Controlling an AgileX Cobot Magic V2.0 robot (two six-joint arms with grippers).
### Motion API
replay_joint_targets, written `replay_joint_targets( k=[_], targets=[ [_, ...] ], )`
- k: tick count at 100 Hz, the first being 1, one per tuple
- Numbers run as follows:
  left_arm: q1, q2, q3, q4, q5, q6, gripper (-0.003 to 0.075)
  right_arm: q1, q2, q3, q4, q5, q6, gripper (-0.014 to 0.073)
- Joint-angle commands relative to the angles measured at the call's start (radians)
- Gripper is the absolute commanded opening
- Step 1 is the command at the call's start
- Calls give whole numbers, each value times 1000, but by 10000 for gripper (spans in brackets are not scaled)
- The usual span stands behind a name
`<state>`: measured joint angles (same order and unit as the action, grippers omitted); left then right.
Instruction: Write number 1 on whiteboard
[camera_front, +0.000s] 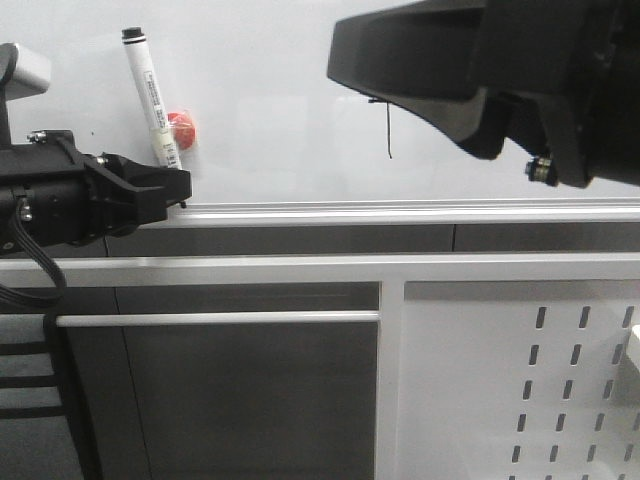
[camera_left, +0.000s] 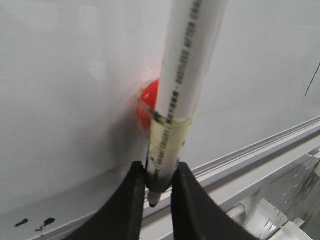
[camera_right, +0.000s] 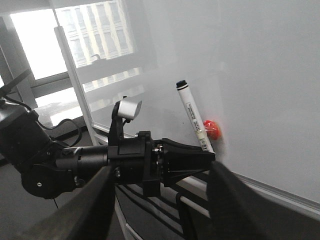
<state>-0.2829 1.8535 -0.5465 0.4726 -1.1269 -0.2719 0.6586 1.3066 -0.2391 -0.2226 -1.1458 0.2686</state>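
Note:
The whiteboard (camera_front: 280, 110) fills the upper front view, with its silver rail (camera_front: 400, 210) below. The number 1 (camera_front: 389, 130) is a thin black stroke on it, also at the edge of the left wrist view (camera_left: 312, 80). My left gripper (camera_front: 175, 190) is shut on the lower end of a white marker (camera_front: 150, 95), which stands nearly upright against the board, tip down by the rail. In the left wrist view the marker (camera_left: 185, 85) is pinched between the fingers (camera_left: 132, 200). My right gripper (camera_front: 420, 90) is open and empty, just right of the stroke.
A red round magnet (camera_front: 183, 125) sticks to the board right behind the marker and shows in the left wrist view (camera_left: 147, 105). Small black specks (camera_left: 35, 222) mark the board's lower part. A white panel with slot holes (camera_front: 540, 380) stands lower right. A grey bar (camera_front: 220, 318) runs below.

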Motion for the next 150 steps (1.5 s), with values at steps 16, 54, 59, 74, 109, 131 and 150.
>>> replay_joint_targets(
  k=[16,54,59,74,109,131,150],
  targets=[
    [-2,-37,-27,-12,-145,-2,-21,-5,-25,-18,4,-179,-9,370],
    [-2,-37,56,-33,-198,-2,-22,-5,-25,-18,4,-179,-9,370],
    [-2,-37,57,-36,-198,-2,-21,-5,-25,-18,4,-179,-9,370],
    [-2,-37,47,-45,-189,-2,-21,-5,-25,-18,4,-179,-9,370],
    [-2,-37,33,-42,-129,-4,-21,-5,-25,-18,4,-179,-9,370],
    [-2,-37,-5,-2,-82,-13,-21,-5,-25,-18,4,-179,-9,370],
    [-2,-37,-11,1,-64,-36,-21,-5,-25,-18,4,-179,-9,370]
  ],
)
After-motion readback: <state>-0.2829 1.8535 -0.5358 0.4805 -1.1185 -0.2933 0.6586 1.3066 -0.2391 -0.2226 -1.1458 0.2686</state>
